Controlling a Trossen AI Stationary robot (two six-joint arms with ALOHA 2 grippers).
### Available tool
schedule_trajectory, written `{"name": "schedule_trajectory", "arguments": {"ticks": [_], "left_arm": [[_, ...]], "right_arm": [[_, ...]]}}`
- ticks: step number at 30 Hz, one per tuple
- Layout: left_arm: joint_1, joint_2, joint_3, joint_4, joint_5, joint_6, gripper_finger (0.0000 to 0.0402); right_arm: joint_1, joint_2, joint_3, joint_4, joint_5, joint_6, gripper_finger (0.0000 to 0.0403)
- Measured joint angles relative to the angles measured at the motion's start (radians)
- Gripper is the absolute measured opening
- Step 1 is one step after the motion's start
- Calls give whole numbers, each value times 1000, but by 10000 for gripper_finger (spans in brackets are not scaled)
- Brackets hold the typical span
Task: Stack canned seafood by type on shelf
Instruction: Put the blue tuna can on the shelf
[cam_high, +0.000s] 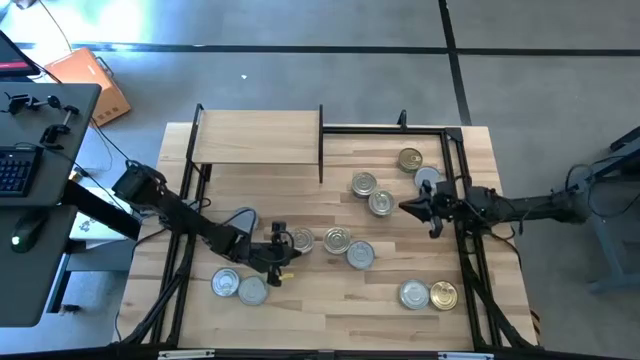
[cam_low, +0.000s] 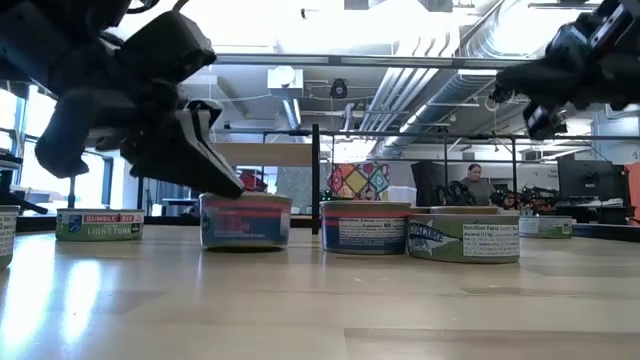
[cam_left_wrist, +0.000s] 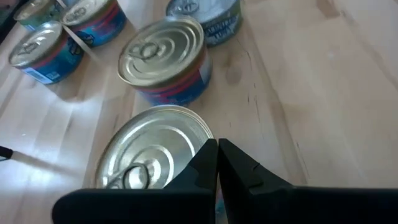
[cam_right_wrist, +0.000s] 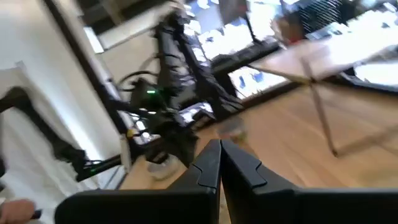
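Several short round tins lie scattered on the table. One silver-topped tin (cam_high: 300, 238) stands right beside my left gripper (cam_high: 278, 252), which is shut and low over the table. In the left wrist view the shut fingertips (cam_left_wrist: 217, 152) stand at this tin's lid rim (cam_left_wrist: 202, 134). My right gripper (cam_high: 420, 207) is shut and empty. It is raised above the table (cam_low: 520, 95) near two silver-topped tins (cam_high: 381, 203). The shelf (cam_high: 258, 140), a light-wood board on black uprights, stands at the far left with nothing on its top. My left gripper's shut fingertips (cam_low: 232, 182) slant down onto the upper edge (cam_low: 215, 200) of the red-and-blue tin, which stands upright on the table. Whether they touch it or stand just off it, I cannot tell.
More tins stand apart from the grippers: two at the near left (cam_high: 238, 287), two at the near right (cam_high: 430, 295), two in the middle (cam_high: 350, 248), and a gold one (cam_high: 409, 159) at the far right. A black frame (cam_high: 462, 180) runs along the table's right side.
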Motion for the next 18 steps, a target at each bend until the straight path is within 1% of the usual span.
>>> {"name": "schedule_trajectory", "arguments": {"ticks": [4, 5, 7, 10, 13, 16, 18], "left_arm": [[0, -18, 0, -3, 0, 0, 0], [0, -20, 0, -3, 0, -1, 0], [0, -26, 0, -5, 0, -1, 0], [0, -30, 0, -7, 0, -1, 0], [0, -30, 0, -7, 0, -2, 0], [0, -30, 0, -21, -4, -14, 0], [0, -30, 0, -21, -4, -26, 0]], "right_arm": [[81, 282, 0, 334, 36, -95, 3], [97, 356, 1, 396, 55, -105, 3], [122, 510, 24, 449, 81, -122, 3], [147, 732, 118, 486, 98, -166, 3], [162, 943, 250, 474, 96, -291, 3], [171, 1104, 408, 414, 90, -420, 10], [171, 1188, 515, 319, 90, -468, 26]]}}
